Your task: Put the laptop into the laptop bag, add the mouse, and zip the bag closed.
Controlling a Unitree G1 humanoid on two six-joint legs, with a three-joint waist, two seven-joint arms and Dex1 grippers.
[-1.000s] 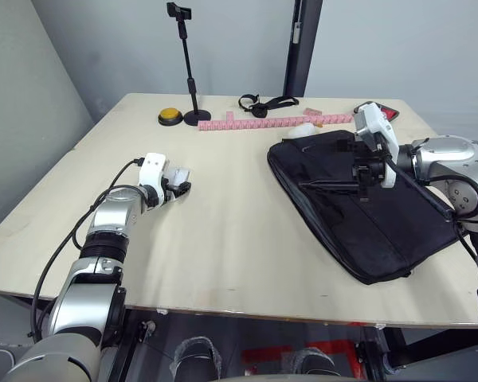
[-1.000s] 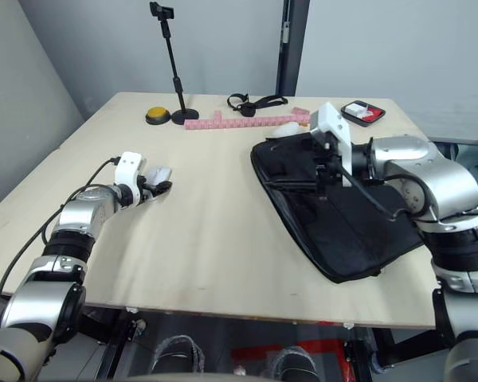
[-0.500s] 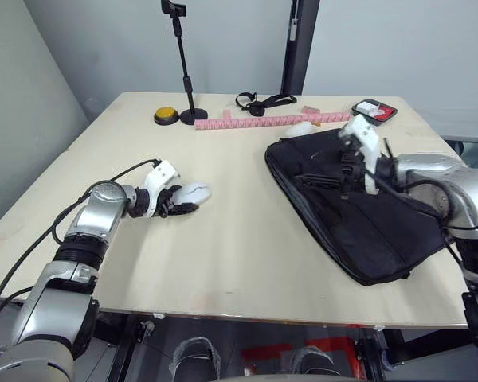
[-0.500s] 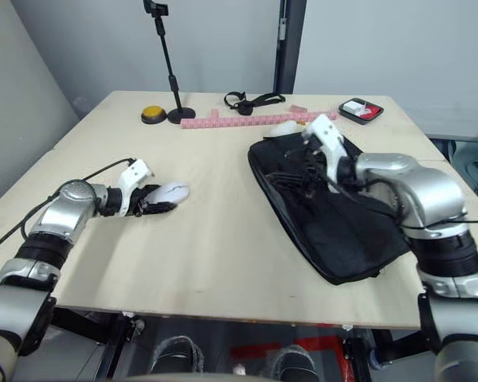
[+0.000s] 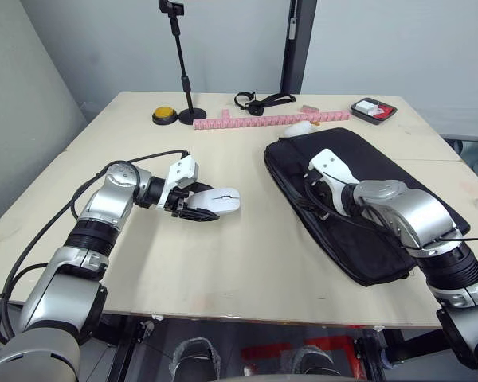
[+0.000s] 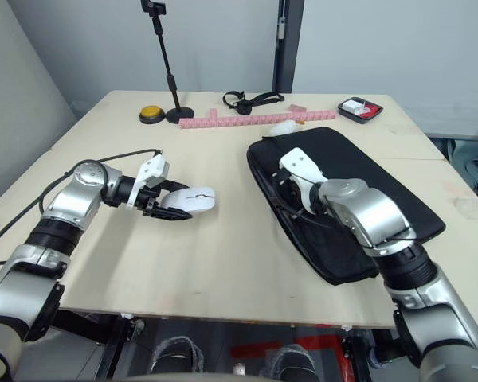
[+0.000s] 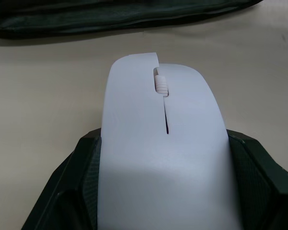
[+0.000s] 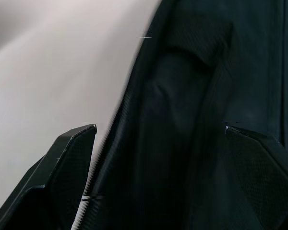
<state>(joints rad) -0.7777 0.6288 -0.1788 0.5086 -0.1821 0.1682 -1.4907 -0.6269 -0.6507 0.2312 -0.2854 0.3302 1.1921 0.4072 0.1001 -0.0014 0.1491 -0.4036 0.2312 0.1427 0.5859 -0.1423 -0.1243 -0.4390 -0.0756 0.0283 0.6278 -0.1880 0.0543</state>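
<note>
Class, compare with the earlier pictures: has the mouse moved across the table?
Yes. The mouse, held in the left end effector, has travelled toward the laptop bag, narrowing the gap to the bag's near edge.

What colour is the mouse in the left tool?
White, with a thin dark scroll line; the mouse shows best in the left wrist view.
</note>
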